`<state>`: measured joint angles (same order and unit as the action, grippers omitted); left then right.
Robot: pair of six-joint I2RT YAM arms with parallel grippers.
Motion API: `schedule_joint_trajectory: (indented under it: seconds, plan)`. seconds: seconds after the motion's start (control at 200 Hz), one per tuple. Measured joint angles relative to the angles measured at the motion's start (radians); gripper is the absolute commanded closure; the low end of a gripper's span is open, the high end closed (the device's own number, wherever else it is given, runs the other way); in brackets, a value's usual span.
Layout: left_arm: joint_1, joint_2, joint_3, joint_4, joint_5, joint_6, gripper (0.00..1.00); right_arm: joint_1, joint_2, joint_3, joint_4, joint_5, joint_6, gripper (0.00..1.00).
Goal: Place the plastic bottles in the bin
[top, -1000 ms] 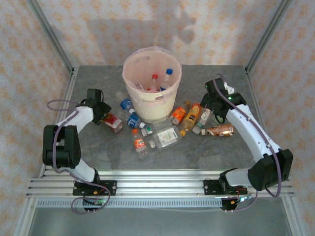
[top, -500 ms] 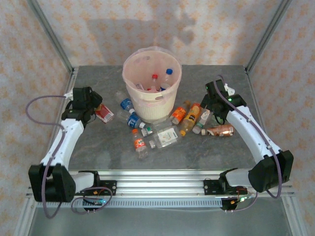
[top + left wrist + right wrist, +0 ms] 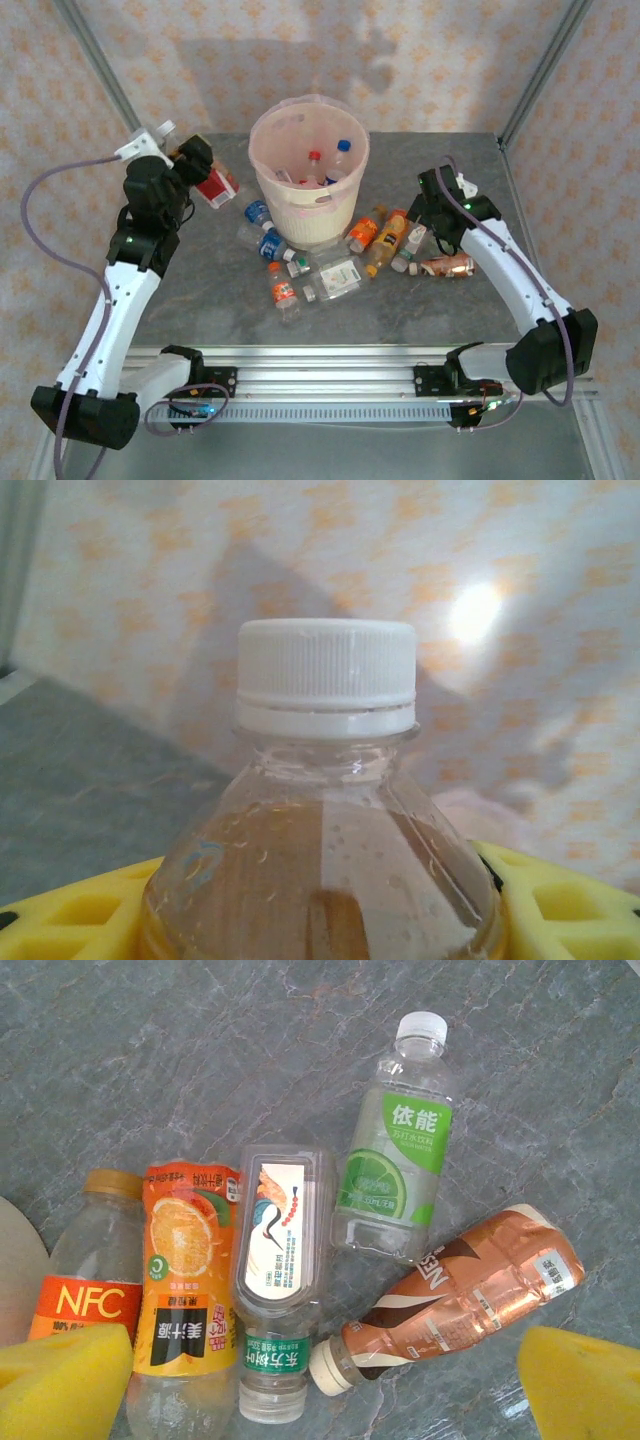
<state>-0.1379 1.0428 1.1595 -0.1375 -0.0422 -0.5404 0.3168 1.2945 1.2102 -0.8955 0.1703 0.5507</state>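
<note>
My left gripper (image 3: 198,168) is shut on a clear plastic bottle with a red label (image 3: 216,186) and holds it off the table just left of the bin (image 3: 310,215). The left wrist view has its white cap (image 3: 326,670) pointing away, with the yellow pads (image 3: 70,915) on both sides of the body. My right gripper (image 3: 428,215) hangs open over a cluster of bottles right of the bin. These are an NFC bottle (image 3: 90,1280), an orange-juice one (image 3: 185,1290), a clear crane-label one (image 3: 280,1260), a lime-label one (image 3: 400,1150) and a copper one (image 3: 470,1300).
Several bottles with red and blue caps (image 3: 322,165) lie inside the bin. In front of it on the grey table (image 3: 200,290) lie two blue-label bottles (image 3: 258,213), an orange-label one (image 3: 284,293) and a clear white-label one (image 3: 335,278). Frame posts stand at the back corners.
The left arm has lifted the red-label bottle off the table and carried it back and up, beside the bin's left rim. The right arm has stayed put.
</note>
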Motion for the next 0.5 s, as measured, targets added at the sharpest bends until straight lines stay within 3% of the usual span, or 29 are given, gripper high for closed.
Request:
schedule_joint_trajectory:
  seconds: [0.5]
  plan:
    - [-0.305, 0.351, 0.352, 0.233, 0.053, 0.332, 0.41, 0.000, -0.024, -0.027, -0.001, -0.003, 0.019, 0.01]
